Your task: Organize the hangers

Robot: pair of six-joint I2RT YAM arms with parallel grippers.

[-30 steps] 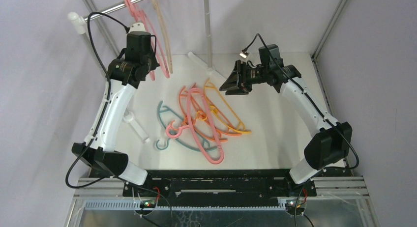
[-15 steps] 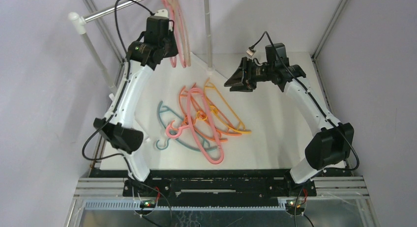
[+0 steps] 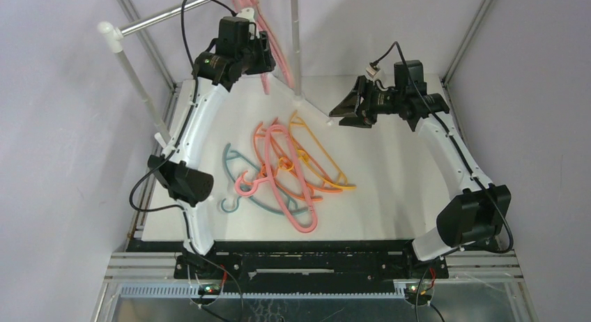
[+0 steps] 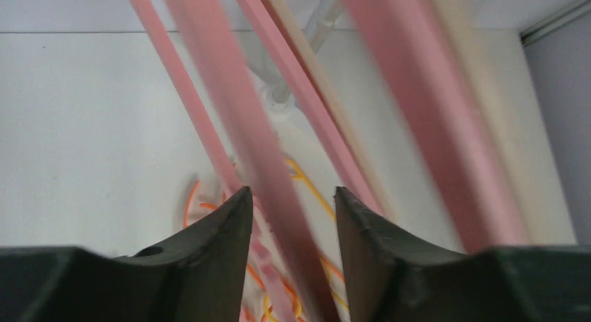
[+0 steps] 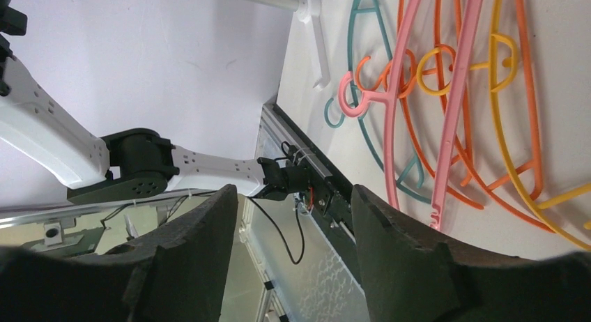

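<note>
Several hangers lie tangled mid-table: pink [image 3: 286,186], teal [image 3: 233,162], orange [image 3: 261,144] and yellow-orange [image 3: 320,158]. The right wrist view shows the same pile, pink [image 5: 456,106] over teal [image 5: 362,29]. More pink hangers [image 3: 251,0] hang from the silver rail [image 3: 167,14] at the back. My left gripper [image 3: 263,56] is raised beside them. Its jaws [image 4: 289,193] stand apart around a blurred pink hanger bar [image 4: 258,148], with a beige hanger [image 4: 488,92] to the right. My right gripper [image 3: 352,109] hovers at the back right, open [image 5: 293,189] and empty.
The rail rests on a white post [image 3: 132,71] at the left. A second upright post [image 3: 295,43] stands just right of the hung hangers, its white foot on the table. Grey walls and frame struts close in the back and sides.
The left arm swung right along the rail, taking the hung pink and beige hangers with it, and its jaws parted. The right arm drew back to the right and opened a little wider.
</note>
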